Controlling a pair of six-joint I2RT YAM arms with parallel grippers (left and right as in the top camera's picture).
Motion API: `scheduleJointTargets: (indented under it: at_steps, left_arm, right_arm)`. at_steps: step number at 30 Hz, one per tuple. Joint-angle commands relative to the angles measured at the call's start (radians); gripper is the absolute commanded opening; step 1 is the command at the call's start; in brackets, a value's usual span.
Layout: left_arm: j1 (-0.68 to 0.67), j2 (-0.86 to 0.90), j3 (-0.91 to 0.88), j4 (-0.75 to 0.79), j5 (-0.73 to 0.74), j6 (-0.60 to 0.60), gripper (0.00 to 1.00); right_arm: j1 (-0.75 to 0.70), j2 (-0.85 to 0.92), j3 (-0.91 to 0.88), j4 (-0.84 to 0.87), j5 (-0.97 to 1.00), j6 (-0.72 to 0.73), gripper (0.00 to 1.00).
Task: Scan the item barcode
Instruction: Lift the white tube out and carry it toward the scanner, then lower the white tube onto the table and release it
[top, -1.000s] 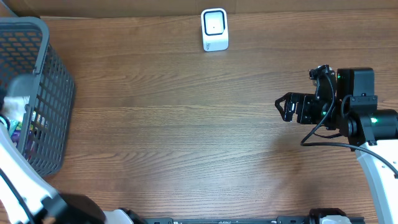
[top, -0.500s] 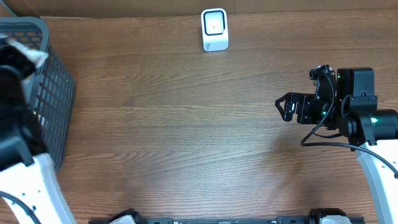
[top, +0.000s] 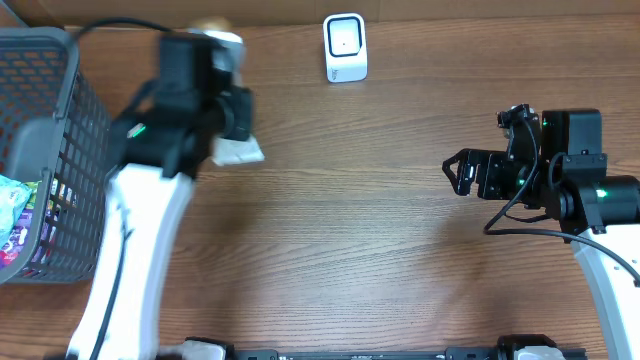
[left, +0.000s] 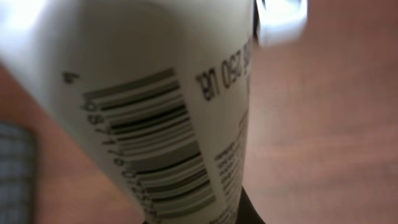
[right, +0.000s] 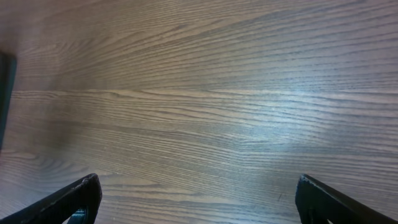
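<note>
A white bottle (left: 155, 93) with a black barcode (left: 149, 149) on its label fills the left wrist view. My left gripper (top: 230, 112) is shut on it and holds it above the table, left of the scanner. One dark finger (left: 252, 214) shows beside the bottle's lower edge. From overhead, only white parts of the bottle (top: 238, 152) stick out past the gripper. The small white scanner (top: 345, 47) stands at the back middle of the table. My right gripper (top: 453, 172) hovers at the right, open with nothing in it, its fingers (right: 74, 199) spread wide over bare wood.
A grey mesh basket (top: 60, 90) stands at the table's left edge with colourful packages (top: 15, 215) inside. The left arm (top: 140, 250) stretches from the front left up to the back. The wooden table (top: 340, 230) lies between the two arms.
The left arm has swung out of the basket to the right and back, carrying the white bottle towards the scanner. The right arm has not moved.
</note>
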Motion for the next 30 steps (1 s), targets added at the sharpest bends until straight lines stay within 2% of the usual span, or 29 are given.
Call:
scheduleJointTargets:
  at_steps: [1, 5, 9, 17, 30]
  left_arm:
    - [-0.053, 0.126, 0.023, -0.058, 0.086, -0.134, 0.04]
    - [-0.083, 0.278, 0.023, -0.108, 0.259, -0.169, 0.04]
    - [-0.107, 0.405, 0.023, -0.121, 0.325, -0.193, 0.04]
    - [-0.142, 0.547, 0.021, -0.101, 0.328, -0.221, 0.04]
    - [-0.162, 0.552, 0.020, -0.050, 0.239, -0.255, 0.04]
  right_arm:
    - [0.004, 0.000, 0.020, 0.002, 0.002, -0.005, 1.00]
    - [0.004, 0.000, 0.020, 0.002, 0.002, -0.005, 1.00]
    - [0.004, 0.000, 0.020, 0.002, 0.002, -0.005, 1.00]
    - [0.004, 0.000, 0.020, 0.002, 0.001, 0.000, 1.00]
    - [0.004, 0.000, 0.020, -0.012, 0.001, -0.001, 1.00]
